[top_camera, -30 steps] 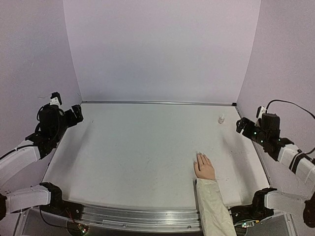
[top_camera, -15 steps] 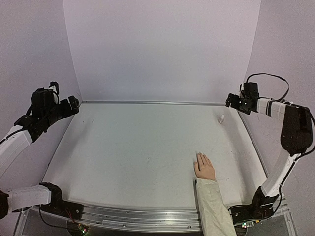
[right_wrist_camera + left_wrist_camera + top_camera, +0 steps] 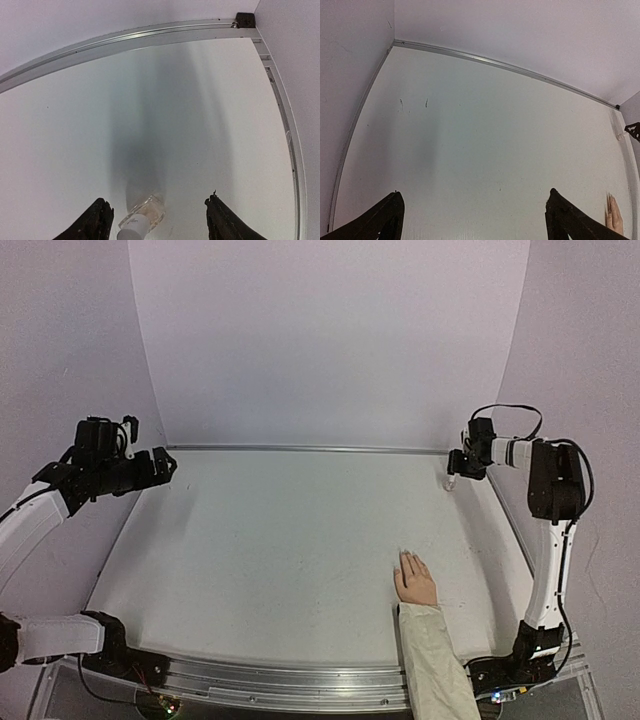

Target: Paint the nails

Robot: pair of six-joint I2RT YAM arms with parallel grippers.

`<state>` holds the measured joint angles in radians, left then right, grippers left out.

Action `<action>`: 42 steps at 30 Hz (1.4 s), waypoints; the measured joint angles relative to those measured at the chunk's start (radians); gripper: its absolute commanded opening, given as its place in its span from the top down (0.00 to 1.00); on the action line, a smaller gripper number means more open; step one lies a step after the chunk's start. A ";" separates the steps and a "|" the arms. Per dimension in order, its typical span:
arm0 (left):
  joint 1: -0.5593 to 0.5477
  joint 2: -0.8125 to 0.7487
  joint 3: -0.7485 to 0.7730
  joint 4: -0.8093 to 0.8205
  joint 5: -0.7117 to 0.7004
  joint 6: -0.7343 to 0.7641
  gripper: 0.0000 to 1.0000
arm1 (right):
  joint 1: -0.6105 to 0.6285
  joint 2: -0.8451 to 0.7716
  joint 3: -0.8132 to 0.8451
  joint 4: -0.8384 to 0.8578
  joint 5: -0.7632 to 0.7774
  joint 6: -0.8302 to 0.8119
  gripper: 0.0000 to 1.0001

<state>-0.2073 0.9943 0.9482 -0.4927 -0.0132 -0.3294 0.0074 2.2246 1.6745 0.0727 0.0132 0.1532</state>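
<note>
On the far left, my left gripper hangs in the air over the left edge of the white table. Its two fingers are spread wide apart and there is nothing between them. From the left wrist camera I see only bare table under it, with a few small dark marks near the left wall.

More to the right, near the front edge, lies the pale hand. It rests flat on the table with its palm down. A cream sleeve covers the arm behind it. The fingers point toward the back wall. The nails are at the fingertips, but they are too small for me to tell from the skin. Both grippers are well away from them.

Further right, near the back right corner, is a small clear bottle with a white cap. My right gripper is just above it. From the right wrist camera its fingers are spread open, and the bottle sits between them, closer to the finger on the left of that view. I cannot tell if it touches it.
</note>
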 measured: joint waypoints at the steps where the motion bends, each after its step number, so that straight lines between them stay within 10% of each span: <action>1: 0.000 0.009 0.002 -0.005 0.015 0.000 0.00 | 0.003 0.008 0.012 -0.009 0.008 -0.006 0.44; 18: 0.001 0.035 0.005 -0.041 0.093 -0.008 0.01 | 0.058 0.016 0.064 -0.084 0.108 -0.037 0.69; 42: 0.002 0.040 0.034 -0.050 0.117 -0.008 0.01 | 0.059 0.022 0.064 -0.100 0.123 -0.037 0.74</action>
<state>-0.2058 1.0344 0.9817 -0.5423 0.1043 -0.3378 0.0662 2.2467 1.7390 -0.0277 0.1364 0.1162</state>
